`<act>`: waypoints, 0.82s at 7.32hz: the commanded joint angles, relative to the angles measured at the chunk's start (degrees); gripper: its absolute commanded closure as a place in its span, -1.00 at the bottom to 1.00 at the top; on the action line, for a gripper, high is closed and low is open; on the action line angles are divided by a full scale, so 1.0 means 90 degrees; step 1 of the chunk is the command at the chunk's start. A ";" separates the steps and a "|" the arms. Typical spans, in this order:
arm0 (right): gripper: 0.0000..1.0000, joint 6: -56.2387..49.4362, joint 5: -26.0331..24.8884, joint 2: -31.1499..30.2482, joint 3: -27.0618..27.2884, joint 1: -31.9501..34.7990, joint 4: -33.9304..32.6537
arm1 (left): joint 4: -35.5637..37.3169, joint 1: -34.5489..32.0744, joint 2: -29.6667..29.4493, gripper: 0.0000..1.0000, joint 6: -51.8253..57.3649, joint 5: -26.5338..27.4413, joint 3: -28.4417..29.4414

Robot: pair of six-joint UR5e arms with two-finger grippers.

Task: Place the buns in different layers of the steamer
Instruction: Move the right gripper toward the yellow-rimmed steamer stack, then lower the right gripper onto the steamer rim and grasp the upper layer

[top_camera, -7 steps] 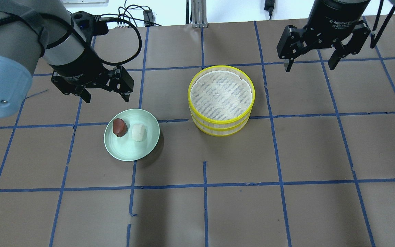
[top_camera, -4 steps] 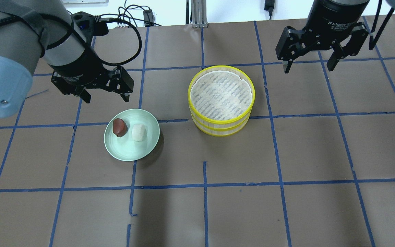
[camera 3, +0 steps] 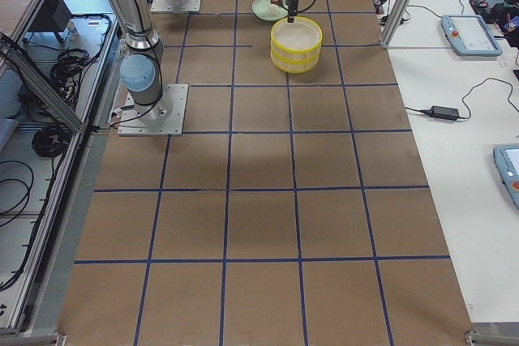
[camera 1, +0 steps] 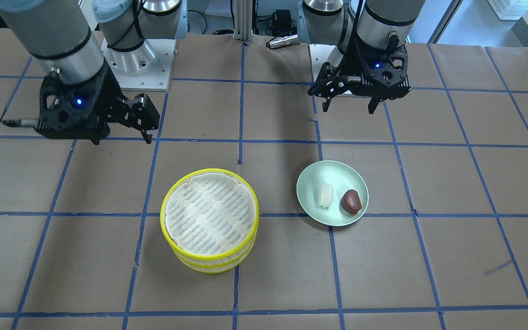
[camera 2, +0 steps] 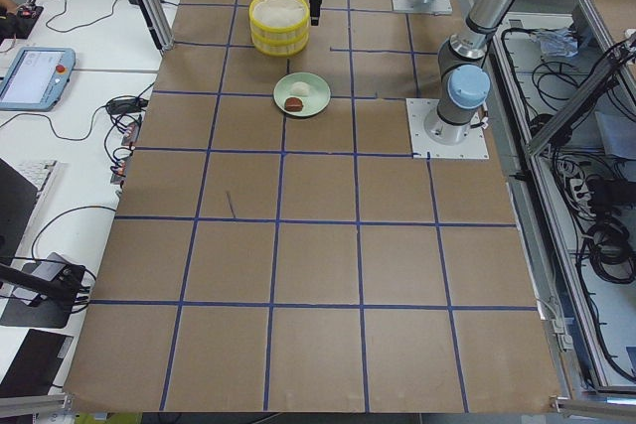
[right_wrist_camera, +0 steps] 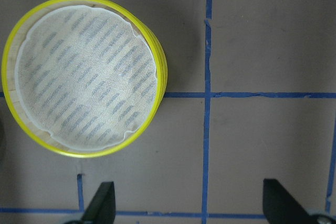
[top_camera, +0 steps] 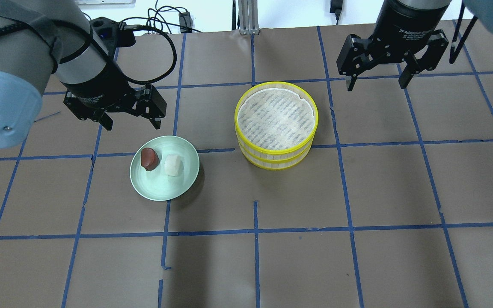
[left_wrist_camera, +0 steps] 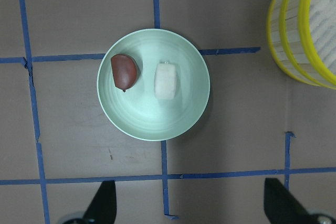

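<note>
brown bun (top_camera: 149, 158), white bun (top_camera: 173, 164): found on plate (top_camera: 161, 197), centre-left, just below left gripper (top_camera: 133, 124), spread empty; right gripper (top_camera: 376, 86) likewise spread, upper right

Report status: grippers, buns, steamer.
Both open, empty: left gripper by plate, right gripper by steamer layers. On plate: brown bun, white bun. Layers stacked, top bare, covering lower.

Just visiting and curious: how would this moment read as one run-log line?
left gripper: open, empty | right gripper: open, empty | white bun, brown bun: on plate | steamer layers: stacked, top one empty
</note>
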 commanded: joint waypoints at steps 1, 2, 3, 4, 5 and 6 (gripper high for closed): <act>-1.00 0.0027 0.0061 0.0542 0.0241 0.0038 -0.1157 | 0.0009 0.0001 0.0000 -1.00 -0.0004 0.0002 -0.0003; -1.00 0.0114 0.0071 0.0747 0.0280 0.0116 -0.1280 | 0.0019 0.0001 0.0000 -1.00 -0.0004 0.0002 -0.0003; -1.00 0.0356 0.0071 0.1059 0.0358 0.0329 -0.1600 | 0.0019 0.0001 0.0000 -1.00 -0.0004 0.0002 -0.0003; -1.00 0.0426 0.0061 0.1400 0.0378 0.0428 -0.2183 | 0.0028 0.0001 0.0000 -1.00 -0.0004 0.0002 -0.0003; -0.99 0.0408 0.0061 0.1626 0.0455 0.0429 -0.2238 | 0.0029 -0.0009 0.0000 -1.00 -0.0023 0.0002 -0.0003; -0.96 0.0437 0.0051 0.1696 0.0611 0.0429 -0.2547 | 0.0029 -0.0009 0.0000 -1.00 -0.0033 0.0002 0.0006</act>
